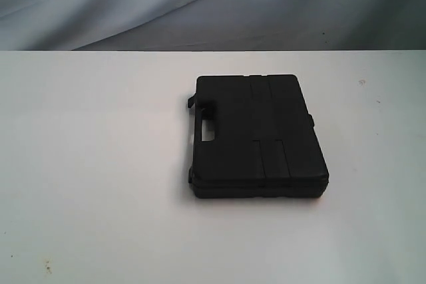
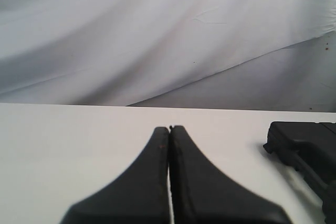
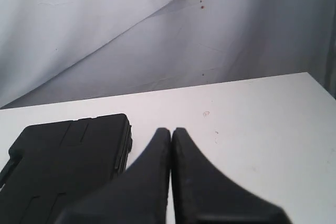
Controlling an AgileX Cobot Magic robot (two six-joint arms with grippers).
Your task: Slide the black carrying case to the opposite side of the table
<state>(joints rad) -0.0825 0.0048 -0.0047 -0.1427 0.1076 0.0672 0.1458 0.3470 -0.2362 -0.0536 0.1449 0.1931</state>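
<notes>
Case (image 1: 259, 134) flat on table (image 1: 93, 164), just right of centre in exterior frame, handle cutout facing left | left gripper (image 2: 169, 129) clenched, empty | right gripper (image 3: 171, 130) clenched, empty | both apart from case

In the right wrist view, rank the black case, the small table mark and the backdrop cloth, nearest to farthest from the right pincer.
1. Black case, alongside the right pincer.
2. Small mark, on the table ahead of the tips.
3. Backdrop cloth, beyond the table's far edge.

Carrying case (image 1: 256, 136) flat on the table (image 1: 86, 164), right of centre, cloth backdrop (image 1: 200, 4) behind the table
</notes>
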